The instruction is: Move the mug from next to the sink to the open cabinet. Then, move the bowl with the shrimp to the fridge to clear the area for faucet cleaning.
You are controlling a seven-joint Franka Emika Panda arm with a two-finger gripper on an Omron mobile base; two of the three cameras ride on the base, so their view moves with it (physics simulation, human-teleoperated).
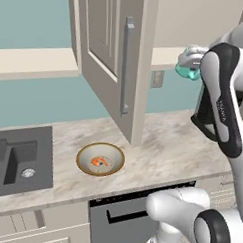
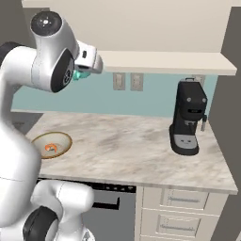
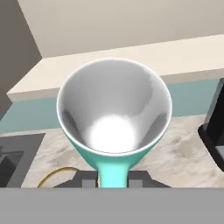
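- Mug (image 3: pixel 114 113): small, glossy teal-green outside, pale silvery-white inside with a bright highlight near the bottom; flares wide at the mouth, narrows to a teal stem-like handle at lower centre of the hand view.
- Seen mouth-on in the hand view, filling the middle of the frame, white rim all round.
- In the left base view, a teal sliver of mug (image 1: pixel 188 71) at upper right, raised high above the marble counter (image 1: pixel 162 145), level with the pale shelf (image 1: pixel 36 62) of the open cabinet (image 1: pixel 109 38).
- In the right base view, a small teal patch (image 2: pixel 79 74) at upper left, tucked under the white hand.
- Gripper (image 3: pixel 113 177) clenched on the mug's handle, dark finger tips either side of the teal stem at bottom centre of the hand view.
- Gripper (image 1: pixel 190 60) at upper right of the left base view, just right of the open door with its long grey bar handle (image 1: pixel 127 66).
- Arm folded: forearm rising steeply along the right edge of the left base view, wrist bent toward the frame's centre.
- Bowl (image 1: pixel 100 159) with tan rim at lower centre of the left base view, on the counter, orange-pink shrimp (image 1: pixel 99 162) inside.
- Dark grey sink (image 1: pixel 19 159) at lower left.
- Black coffee machine (image 2: pixel 188 117) at centre right of the right base view.
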